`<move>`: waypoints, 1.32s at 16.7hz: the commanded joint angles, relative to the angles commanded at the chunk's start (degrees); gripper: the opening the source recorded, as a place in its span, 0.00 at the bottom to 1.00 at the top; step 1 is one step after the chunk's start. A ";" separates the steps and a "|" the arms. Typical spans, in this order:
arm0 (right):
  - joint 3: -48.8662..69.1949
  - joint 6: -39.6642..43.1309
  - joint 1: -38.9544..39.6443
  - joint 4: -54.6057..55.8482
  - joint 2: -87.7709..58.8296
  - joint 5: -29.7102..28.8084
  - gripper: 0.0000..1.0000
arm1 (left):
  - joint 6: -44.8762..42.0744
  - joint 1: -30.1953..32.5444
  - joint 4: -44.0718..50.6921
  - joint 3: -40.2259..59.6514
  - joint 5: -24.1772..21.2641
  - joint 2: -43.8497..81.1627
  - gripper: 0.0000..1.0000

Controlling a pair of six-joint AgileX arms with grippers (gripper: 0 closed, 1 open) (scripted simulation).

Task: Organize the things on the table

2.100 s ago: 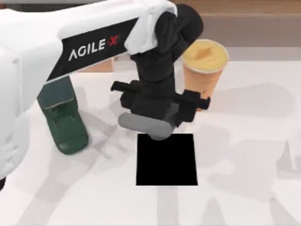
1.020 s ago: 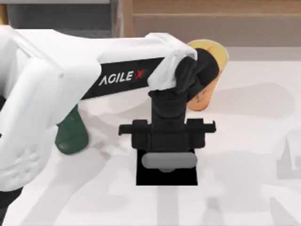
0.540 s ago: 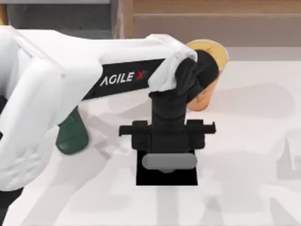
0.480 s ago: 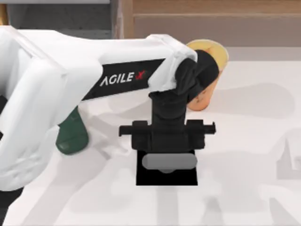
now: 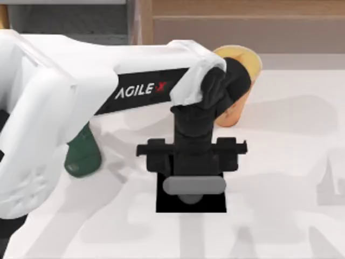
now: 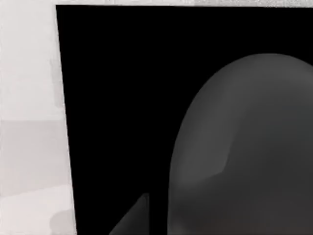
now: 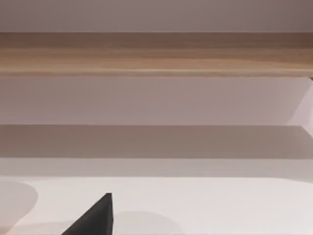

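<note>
Reaching across from the left side of the table [image 5: 291, 162], the left arm positions the left gripper [image 5: 190, 190] directly over the black square mat [image 5: 167, 205]. The grey computer mouse [image 5: 194, 185] sits below the gripper body, over the middle of the mat. In the left wrist view the mouse [image 6: 244, 147] appears as a rounded grey dome against the mat [image 6: 117, 98], with white tabletop [image 6: 29, 98] beside the mat's edge. Whether the fingers clamp the mouse or stand apart from it cannot be determined, and contact between mouse and mat cannot be confirmed.

The orange paper cup [image 5: 241, 102] stands upright behind the arm's wrist, toward the rear of the table, near the wooden and grey shelf unit [image 5: 237, 27]. The dark green phone stand [image 5: 82, 156] stands left of the mat, partly covered by the arm.

The right wrist view faces the shelf unit [image 7: 156, 54] across the white tabletop [image 7: 205, 205]; one dark fingertip [image 7: 95, 218] of the right gripper is visible, and its finger state cannot be determined.
</note>
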State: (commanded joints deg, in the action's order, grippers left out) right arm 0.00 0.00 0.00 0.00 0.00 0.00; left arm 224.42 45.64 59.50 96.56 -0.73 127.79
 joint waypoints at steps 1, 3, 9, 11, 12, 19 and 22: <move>0.00 0.00 0.00 0.00 0.00 0.00 1.00 | 0.00 0.00 0.00 0.00 0.00 0.00 1.00; 0.00 0.00 0.00 0.00 0.00 0.00 1.00 | 0.00 0.00 0.00 0.00 0.00 0.00 1.00; 0.00 0.00 0.00 0.00 0.00 0.00 1.00 | 0.00 -0.10 0.01 0.01 0.00 -0.03 1.00; 0.00 0.00 0.00 0.00 0.00 0.00 1.00 | -0.42 -0.24 0.03 0.12 0.02 -0.17 1.00; 0.00 0.00 0.00 0.00 0.00 0.00 1.00 | -1.28 -0.50 0.07 0.34 0.07 -0.47 1.00; 0.00 0.00 0.00 0.00 0.00 0.00 1.00 | -25.17 -7.03 -0.61 3.06 0.90 -8.33 1.00; 0.00 0.00 0.00 0.00 0.00 0.00 1.00 | -43.94 -11.51 -1.44 3.91 1.41 -14.03 1.00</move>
State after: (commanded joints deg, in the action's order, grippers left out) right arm 0.00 0.00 0.00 0.00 0.00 0.00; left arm 180.48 34.13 58.06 100.47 0.68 113.76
